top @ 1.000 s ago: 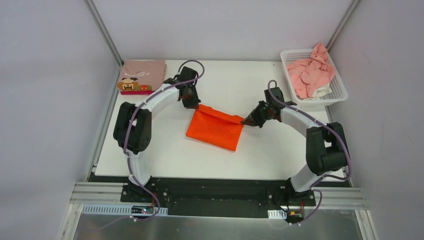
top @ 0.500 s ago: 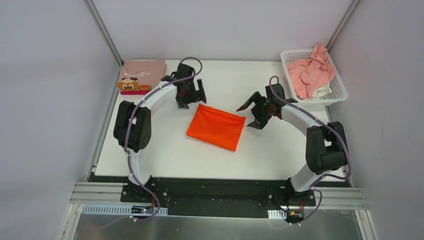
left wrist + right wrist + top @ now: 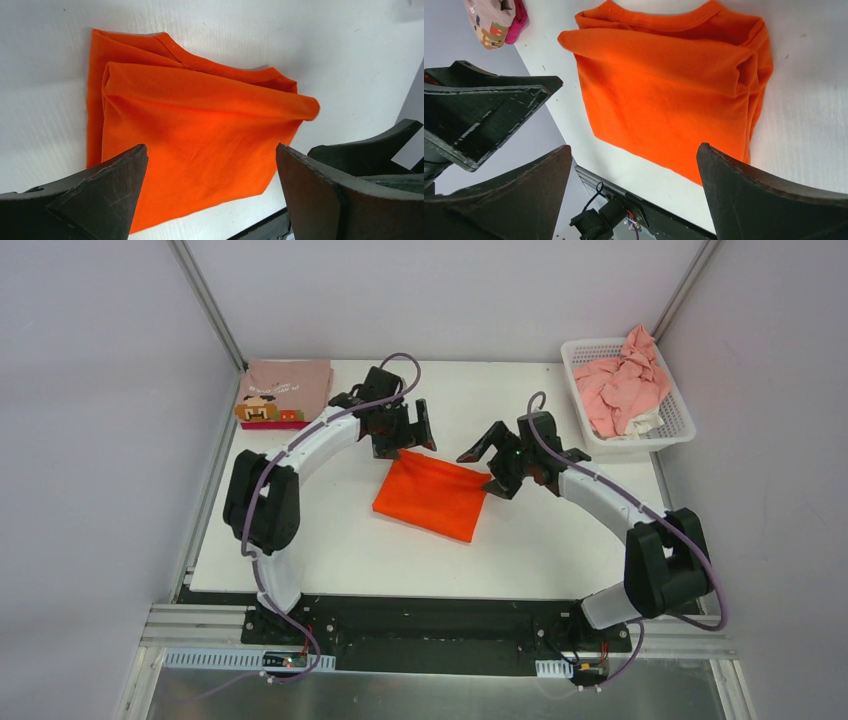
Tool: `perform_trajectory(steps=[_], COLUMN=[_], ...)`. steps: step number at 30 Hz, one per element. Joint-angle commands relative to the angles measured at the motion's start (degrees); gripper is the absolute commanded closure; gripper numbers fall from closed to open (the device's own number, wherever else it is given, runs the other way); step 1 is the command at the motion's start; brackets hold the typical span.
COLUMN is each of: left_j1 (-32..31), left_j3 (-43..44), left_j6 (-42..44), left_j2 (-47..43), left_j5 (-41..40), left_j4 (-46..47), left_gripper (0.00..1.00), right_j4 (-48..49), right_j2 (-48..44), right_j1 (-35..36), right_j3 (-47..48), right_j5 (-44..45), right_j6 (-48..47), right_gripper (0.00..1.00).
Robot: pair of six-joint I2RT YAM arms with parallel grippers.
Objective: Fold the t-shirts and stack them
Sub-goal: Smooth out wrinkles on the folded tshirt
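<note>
The orange t-shirt lies folded into a rectangle in the middle of the table, also seen in the left wrist view and the right wrist view. My left gripper hovers open just above its far left corner, nothing between the fingers. My right gripper hovers open over its far right corner, equally empty. A folded dusty-pink t-shirt with a pixel face rests on a magenta one at the back left.
A white lattice basket at the back right holds crumpled light pink t-shirts. Grey walls close in on both sides. The black front rail carries the two arm bases.
Both grippers went from shut on the orange t-shirt's far edge to open, then rose and drew towards each other. The released edge dropped flat onto the fold.
</note>
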Motion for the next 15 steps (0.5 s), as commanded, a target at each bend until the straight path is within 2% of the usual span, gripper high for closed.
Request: perform_trajectory(steps=[1,9,15], left_j1=[0.4,1.2,2.6], left_j3=[3.5,9.9,8.9], left_j6=[0.1,-0.3,0.0], left_j2=[5.6,14.4,17.0], left_j5=[2.7,0.5,-2.4], left_j4=[-0.3,-0.2,-0.1], left_gripper=[0.01,0.01,0.01], right_j4=[5.7,6.6,6.7], right_j2=[4.9,15.0,20.5], right_j1=[0.0,-0.7,-2.3], right_j3=[2.4,8.0,8.1], right_j5=[2.0,7.8,9.2], right_j6=[0.8,-0.8,-1.7], right_gripper=[0.01,0.00,0.01])
